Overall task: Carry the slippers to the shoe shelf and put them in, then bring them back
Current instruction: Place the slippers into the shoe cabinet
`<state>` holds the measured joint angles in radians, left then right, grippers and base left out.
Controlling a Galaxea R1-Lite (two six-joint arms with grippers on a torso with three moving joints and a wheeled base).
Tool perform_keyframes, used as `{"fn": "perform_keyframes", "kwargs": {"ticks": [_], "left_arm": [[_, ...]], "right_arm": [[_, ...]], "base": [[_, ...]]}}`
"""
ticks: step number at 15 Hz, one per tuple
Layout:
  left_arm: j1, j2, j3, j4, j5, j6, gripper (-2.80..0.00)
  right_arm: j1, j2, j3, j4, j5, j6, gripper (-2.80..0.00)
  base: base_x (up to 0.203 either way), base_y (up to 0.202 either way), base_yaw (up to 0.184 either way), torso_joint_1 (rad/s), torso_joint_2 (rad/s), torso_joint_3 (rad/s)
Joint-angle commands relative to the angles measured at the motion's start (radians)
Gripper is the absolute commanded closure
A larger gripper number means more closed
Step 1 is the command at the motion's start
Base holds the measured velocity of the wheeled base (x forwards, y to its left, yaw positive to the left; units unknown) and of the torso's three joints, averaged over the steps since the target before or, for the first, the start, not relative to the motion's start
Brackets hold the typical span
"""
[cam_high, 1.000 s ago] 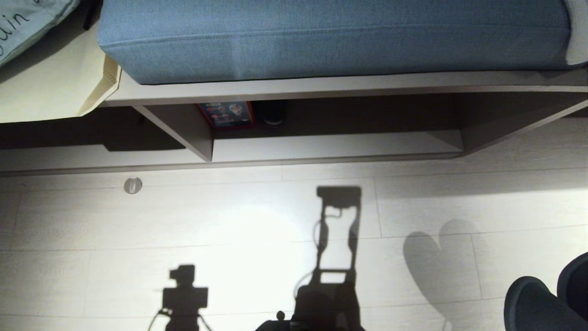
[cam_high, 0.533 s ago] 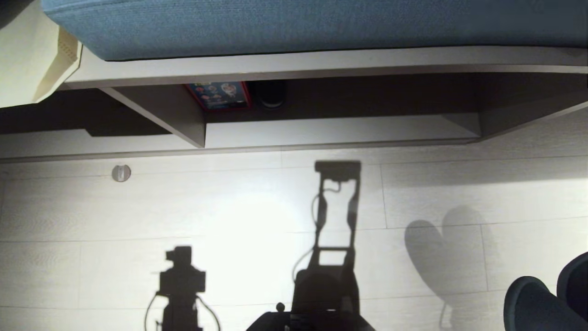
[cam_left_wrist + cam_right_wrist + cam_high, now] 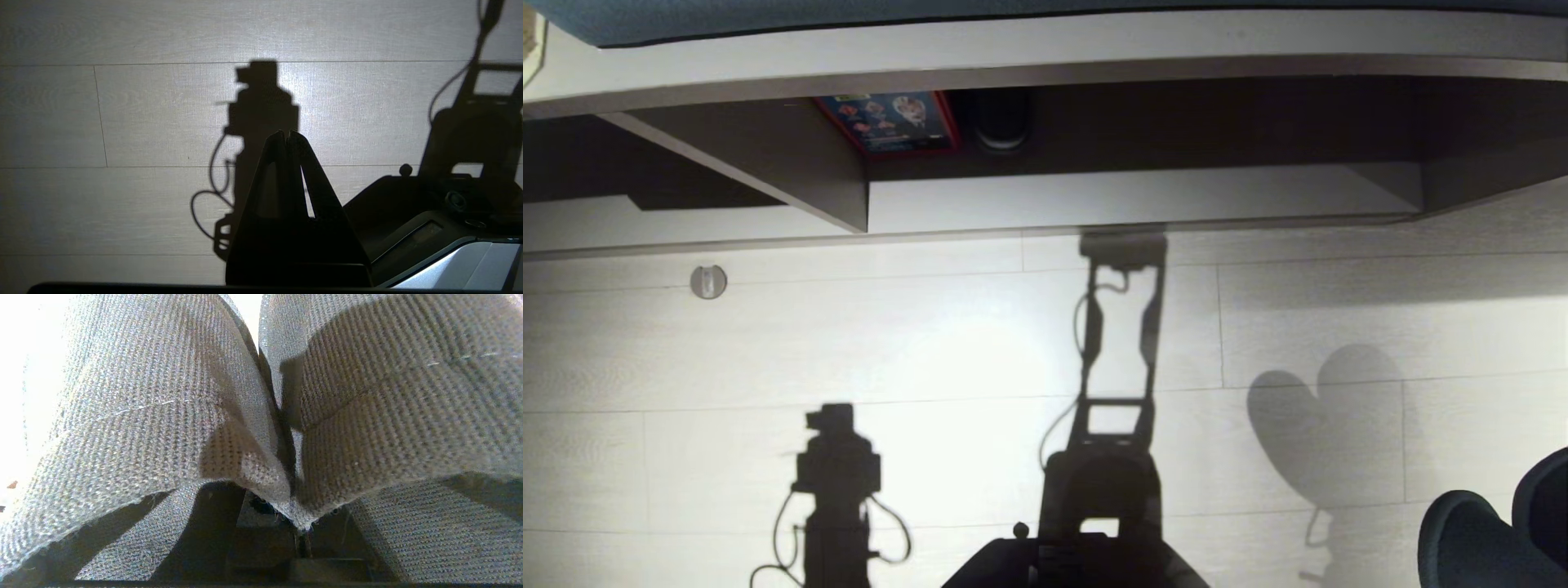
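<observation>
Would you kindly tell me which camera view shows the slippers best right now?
The right wrist view: the slippers fill it, two woven fabric uppers side by side, pinched together at the right gripper. The head view shows only their dark rounded toes at its lower right corner. The left wrist view shows none of them, just floor and shadows.

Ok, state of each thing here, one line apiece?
slippers: pinched together in the right hand, off the floor, hanging at the lower right of the head view.
right hand: shut on the slippers.
left hand: shut, empty, above the floor.
shelf: slippers not in; a box and a dark round thing at the back.
box: lying at the shelf's back.
</observation>
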<state>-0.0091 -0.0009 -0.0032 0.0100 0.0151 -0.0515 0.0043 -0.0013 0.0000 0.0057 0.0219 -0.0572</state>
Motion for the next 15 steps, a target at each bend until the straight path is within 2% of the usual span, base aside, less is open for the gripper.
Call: {"fn": "perform_keyframes", "kwargs": {"ticks": [1, 15], "left_arm": [[0.0, 0.001, 0.0, 0.001, 0.0, -0.001, 0.0], [0.0, 0.001, 0.002, -0.007, 0.0, -0.004, 0.0]], "right_arm": [[0.0, -0.002, 0.002, 0.0, 0.001, -0.001, 0.0], [0.0, -0.002, 0.002, -0.001, 0.001, -0.001, 0.0]], "base": [[0.0, 0.0, 0.0, 0.001, 0.0, -0.197], [0.0, 0.0, 0.0, 0.003, 0.0, -0.196]]}}
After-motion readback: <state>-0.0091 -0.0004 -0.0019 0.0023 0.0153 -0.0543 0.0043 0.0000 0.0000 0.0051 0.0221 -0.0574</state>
